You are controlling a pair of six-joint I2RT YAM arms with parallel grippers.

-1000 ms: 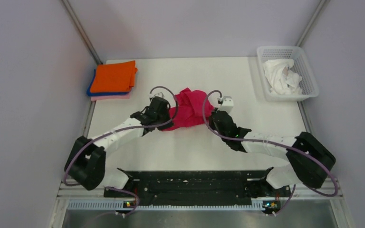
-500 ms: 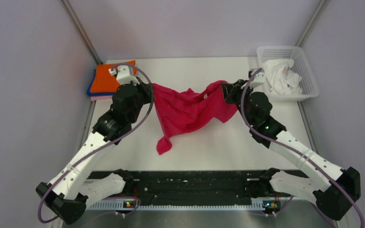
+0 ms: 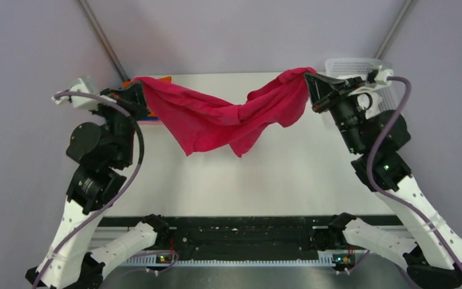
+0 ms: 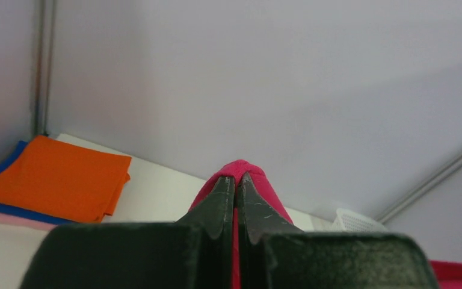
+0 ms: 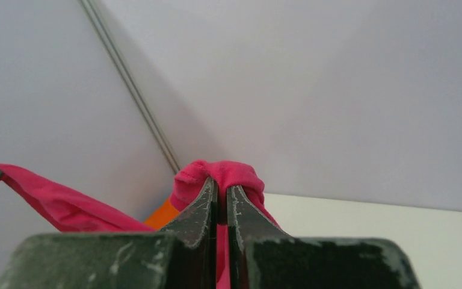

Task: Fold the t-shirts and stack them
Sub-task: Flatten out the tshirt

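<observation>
The crimson-magenta t-shirt (image 3: pixel 222 117) hangs stretched in the air between my two raised grippers, sagging in the middle above the table. My left gripper (image 3: pixel 137 91) is shut on its left end; in the left wrist view (image 4: pixel 236 178) the cloth (image 4: pixel 240 168) bulges past the closed tips. My right gripper (image 3: pixel 310 81) is shut on its right end; in the right wrist view (image 5: pixel 221 183) a bunch of the cloth (image 5: pixel 222 171) sits over the tips. A folded stack with the orange shirt (image 4: pixel 54 177) on top of blue and pale pink lies at the back left.
The white lattice basket (image 3: pixel 352 63) stands at the back right, mostly hidden behind my right arm; its rim shows in the left wrist view (image 4: pixel 355 220). The white table (image 3: pixel 277 174) lies below the hanging shirt. Grey walls enclose the sides and back.
Both grippers have risen and spread apart, lifting the crimson shirt from a heap on the table into a span in the air.
</observation>
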